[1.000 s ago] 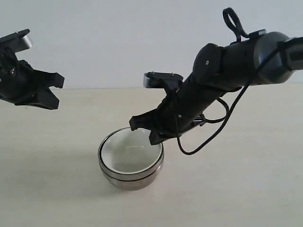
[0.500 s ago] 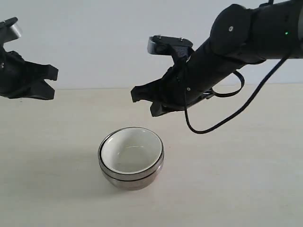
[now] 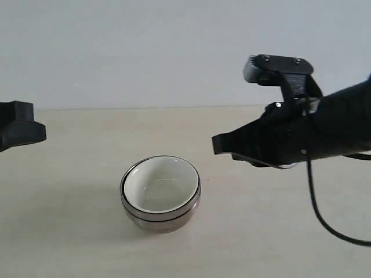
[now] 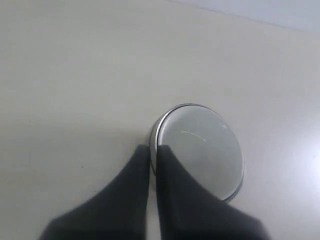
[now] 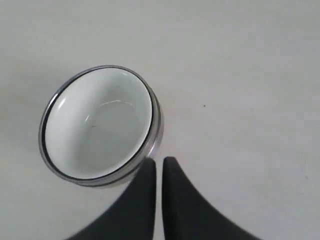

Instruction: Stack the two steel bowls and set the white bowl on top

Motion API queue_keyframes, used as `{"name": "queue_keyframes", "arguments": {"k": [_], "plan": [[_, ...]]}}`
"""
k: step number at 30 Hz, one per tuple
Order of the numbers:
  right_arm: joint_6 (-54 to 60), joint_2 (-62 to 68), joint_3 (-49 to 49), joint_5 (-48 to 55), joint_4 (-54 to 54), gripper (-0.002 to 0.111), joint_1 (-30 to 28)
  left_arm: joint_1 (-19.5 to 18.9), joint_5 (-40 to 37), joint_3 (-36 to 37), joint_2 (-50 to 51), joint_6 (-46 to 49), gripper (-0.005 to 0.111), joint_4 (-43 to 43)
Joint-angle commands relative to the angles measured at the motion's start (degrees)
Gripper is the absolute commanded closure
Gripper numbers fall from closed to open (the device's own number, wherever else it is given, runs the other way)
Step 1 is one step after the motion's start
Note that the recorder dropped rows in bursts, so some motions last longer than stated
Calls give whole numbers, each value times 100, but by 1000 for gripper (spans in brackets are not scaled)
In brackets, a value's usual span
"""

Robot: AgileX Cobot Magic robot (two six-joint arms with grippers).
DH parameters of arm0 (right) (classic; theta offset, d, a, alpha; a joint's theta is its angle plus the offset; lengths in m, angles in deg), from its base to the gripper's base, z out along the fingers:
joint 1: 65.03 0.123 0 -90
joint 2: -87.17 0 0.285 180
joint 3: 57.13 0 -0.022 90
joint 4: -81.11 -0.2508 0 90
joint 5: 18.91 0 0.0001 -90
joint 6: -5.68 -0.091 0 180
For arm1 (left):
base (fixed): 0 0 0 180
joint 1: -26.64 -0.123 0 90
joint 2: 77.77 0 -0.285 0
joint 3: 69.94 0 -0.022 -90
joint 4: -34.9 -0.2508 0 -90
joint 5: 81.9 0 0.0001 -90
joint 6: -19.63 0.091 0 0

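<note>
My right gripper (image 3: 224, 148) hangs in the air right of centre in the exterior view. Its two black fingers (image 5: 142, 205) are drawn almost together, with only a thin slit between them and nothing in it. It is above and to the right of the bowls and does not touch them. A grey-and-black camera block (image 3: 278, 62) sits on top of that arm, and a thin black cable (image 3: 316, 208) loops down from it toward the lower right corner.

My left gripper (image 4: 153, 150) is clenched the same way, with a narrow gap between its dark fingers and nothing grasped. In the exterior view only a black part of it shows at the far left edge, at mid height and well apart from the bowls.

The small glossy cream-white round bowl (image 3: 156, 188) sits low and left of centre in the exterior view, nested upright inside the two shiny round steel bowls (image 3: 165, 221). Its dark-lined rim lies just inside the metal rim. A dark line runs around the mirror-like outer wall where one steel bowl sits in the other. In the right wrist view the white inside fills the upper left, ringed by steel. In the left wrist view the stack is blurred.

The stack stands on a pale beige tabletop (image 3: 278, 237) before a plain light grey wall (image 3: 145, 52).
</note>
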Motion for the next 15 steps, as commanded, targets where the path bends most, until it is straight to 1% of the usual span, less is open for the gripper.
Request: {"name": "queue_keyframes", "arguments": {"k": [1,3,4,7,9,14,15], "plan": [[-15,-1093,-846,-543,-79,108,4,-13,396,896,-971,1173,102,1485],[-15,-1540,-1188,-747,-186,108,4,-13,347,1272,-1424,1706,102,1960],[-15,-1772,-1377,-817,-211,108,4,-13,265,1410,-1645,1867,102,2038],[-15,-2352,-1919,-882,-223,108,4,-13,-92,1877,-2215,1948,103,2076],[-15,-2629,-2354,-1124,-252,108,4,-1,-154,2185,-2562,2086,103,2076],[-179,-3279,-3274,-2017,-400,108,4,-1,317,3026,-3339,2167,103,2150],[-227,-3385,-3381,-2125,-400,108,4,-1,404,3156,-3466,2191,103,2321]]}}
